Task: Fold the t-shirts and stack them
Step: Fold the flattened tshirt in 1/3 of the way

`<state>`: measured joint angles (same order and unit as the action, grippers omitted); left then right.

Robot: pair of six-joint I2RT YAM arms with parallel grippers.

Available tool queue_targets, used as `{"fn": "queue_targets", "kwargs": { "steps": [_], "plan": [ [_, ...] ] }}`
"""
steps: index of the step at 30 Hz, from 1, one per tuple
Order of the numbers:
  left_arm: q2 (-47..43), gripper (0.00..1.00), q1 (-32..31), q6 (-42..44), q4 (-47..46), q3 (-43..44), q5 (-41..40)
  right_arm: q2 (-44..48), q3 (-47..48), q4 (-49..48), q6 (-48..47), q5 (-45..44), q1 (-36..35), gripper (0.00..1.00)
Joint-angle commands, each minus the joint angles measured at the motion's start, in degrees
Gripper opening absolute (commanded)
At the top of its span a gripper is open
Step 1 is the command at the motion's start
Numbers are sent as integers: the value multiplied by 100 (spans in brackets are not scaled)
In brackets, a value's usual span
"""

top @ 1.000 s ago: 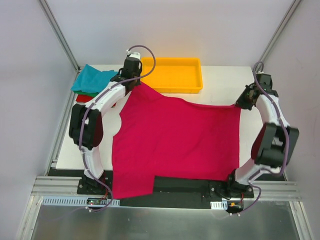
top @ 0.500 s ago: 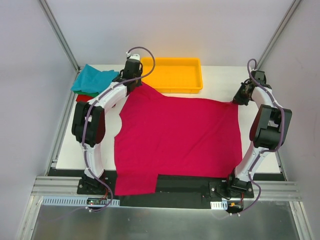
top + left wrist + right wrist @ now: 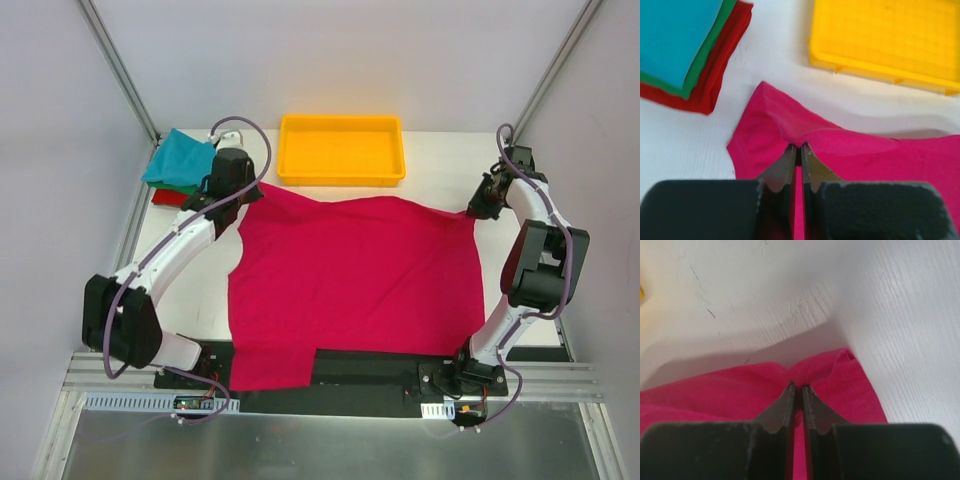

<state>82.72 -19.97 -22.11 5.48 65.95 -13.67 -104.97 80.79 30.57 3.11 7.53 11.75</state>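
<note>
While my left end effector (image 3: 796,148) and right end effector (image 3: 796,386) each clamp shut on a far corner of the one magenta t-shirt (image 3: 355,275) spread across the tabletop (image 3: 440,160), I count three folded tees (image 3: 185,160) stacked far-left, beside one yellow tray (image 3: 342,150).

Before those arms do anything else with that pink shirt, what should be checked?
1. Left gripper pinching pink shirt's far-left corner: ok.
2. Right gripper pinching the far-right corner: ok.
3. Shirt wholly on table: not ok, far corners are lifted.
4. Tray apart from shirt: ok.
5. Folded stack apart from shirt: ok.
6. Grip firmness: cannot tell.
</note>
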Motion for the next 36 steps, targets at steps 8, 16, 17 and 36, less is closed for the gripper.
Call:
{"fn": "queue_targets", "kwargs": {
  "steps": [8,16,17,36],
  "plan": [
    [-1960,0,-525,-1287,1324,-1294,-347,872,-353,415,-566,345,82,10],
    [-2576,0,-1159,-1946,2352,-1760,-1111,1057,-582,564,-637,275,82,11],
    [-2629,0,-1159,-1990,2414,-1831,-1111,1075,-608,564,-628,258,82,11],
    [-3148,0,-1167,-2605,2942,-2886,-206,1285,-978,1320,-435,-1701,82,53]
  ]
}}
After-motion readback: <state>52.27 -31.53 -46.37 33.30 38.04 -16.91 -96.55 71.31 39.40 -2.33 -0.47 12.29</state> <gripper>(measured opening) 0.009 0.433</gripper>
